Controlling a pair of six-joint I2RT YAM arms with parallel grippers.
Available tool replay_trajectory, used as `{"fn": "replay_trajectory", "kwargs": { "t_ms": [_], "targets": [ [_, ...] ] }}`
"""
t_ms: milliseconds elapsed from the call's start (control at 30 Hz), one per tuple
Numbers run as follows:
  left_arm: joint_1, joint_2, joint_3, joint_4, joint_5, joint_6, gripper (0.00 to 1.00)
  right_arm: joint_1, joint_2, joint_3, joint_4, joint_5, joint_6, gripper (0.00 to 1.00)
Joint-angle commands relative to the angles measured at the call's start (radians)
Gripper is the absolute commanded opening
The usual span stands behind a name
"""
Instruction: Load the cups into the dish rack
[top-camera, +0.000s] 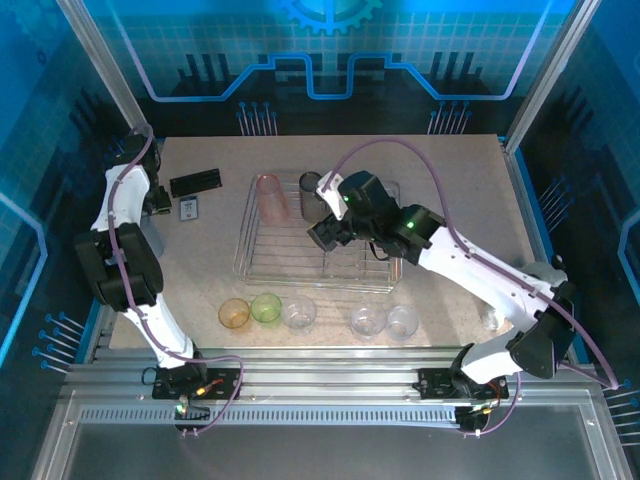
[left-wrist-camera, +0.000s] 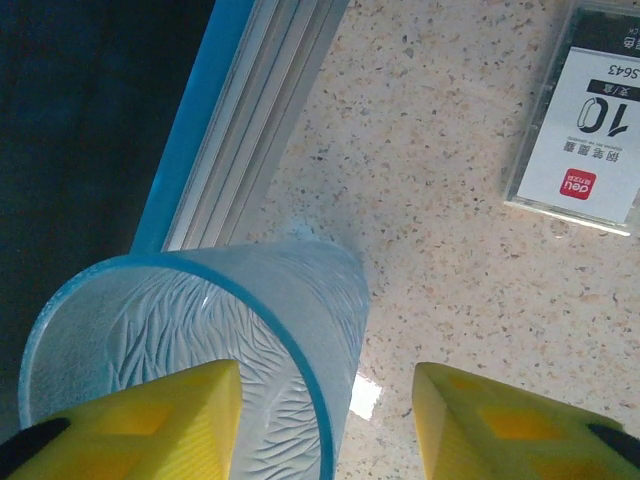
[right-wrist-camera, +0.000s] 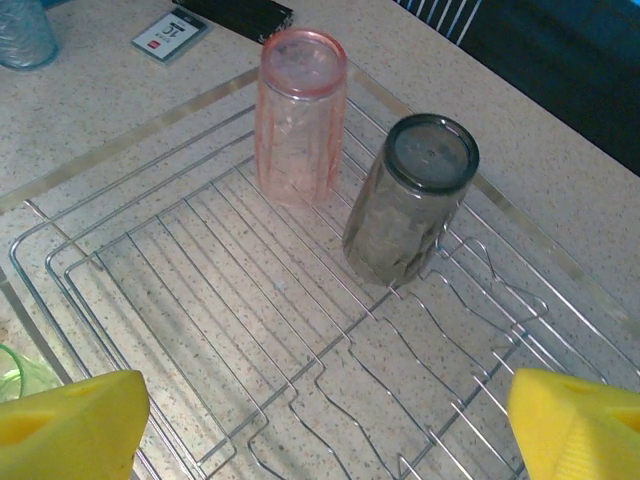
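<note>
The silver wire dish rack lies mid-table. At its far end a pink cup and a smoky grey cup stand upside down. My right gripper hovers open over the rack's bare rods. At the far left my left gripper is open astride the rim of a blue ribbed cup, one finger inside and one outside. Orange, green and three clear cups line the near edge.
A small labelled card box and a black ridged bar lie left of the rack. The enclosure's aluminium frame runs close beside the left cup.
</note>
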Motion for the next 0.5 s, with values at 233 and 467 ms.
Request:
{"fn": "replay_trajectory", "kwargs": {
  "t_ms": [233,467],
  "targets": [
    [0.021,0.046,0.009,-0.009,0.034,-0.019,0.37,0.073,0.082,0.120,-0.023,0.049,-0.099,0.93],
    [0.029,0.045,-0.008,0.009,0.047,-0.021,0.44,0.079,0.068,0.127,-0.006,0.057,-0.109,0.93]
  ]
}}
